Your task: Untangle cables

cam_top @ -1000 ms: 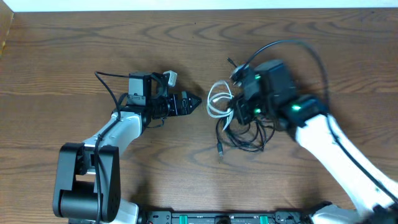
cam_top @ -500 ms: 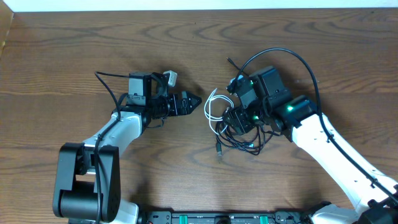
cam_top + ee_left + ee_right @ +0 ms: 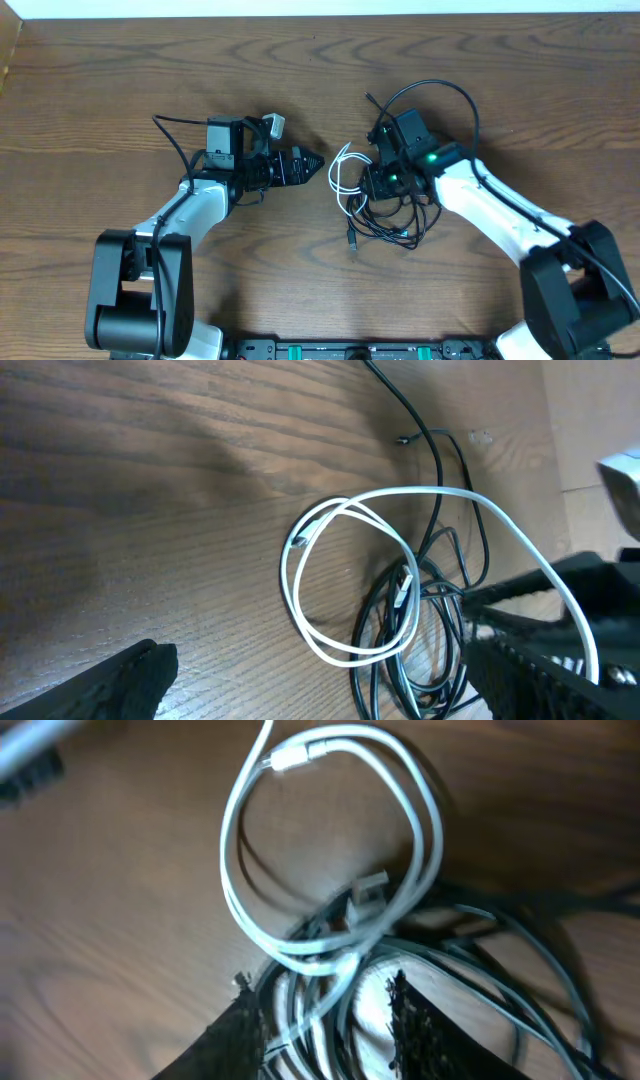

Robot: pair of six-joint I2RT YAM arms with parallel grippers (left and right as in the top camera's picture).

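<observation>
The cables lie in one tangle on the wooden table, right of centre. A white cable (image 3: pixel 343 172) makes loops at the tangle's left side and crosses the black cables (image 3: pixel 398 228). One black plug end (image 3: pixel 353 240) sticks out at the front, and another black end (image 3: pixel 368 99) reaches towards the back. My right gripper (image 3: pixel 373 185) is down on the tangle, open, with white (image 3: pixel 226 870) and dark strands (image 3: pixel 520 935) between its fingers (image 3: pixel 325 1020). My left gripper (image 3: pixel 314 162) is open and empty, just left of the white loop (image 3: pixel 287 575), its fingers (image 3: pixel 320 670) wide apart.
A thicker black wire (image 3: pixel 440 88) arches over the right arm's wrist. The left arm's own wire (image 3: pixel 170 135) runs behind its wrist. The table's back edge (image 3: pixel 300 14) meets a white wall. The brown wooden table (image 3: pixel 150 60) stretches to the left.
My right gripper has come down onto the tangle, and its arm has swung in. The white loop has shifted slightly. The left arm has not moved.
</observation>
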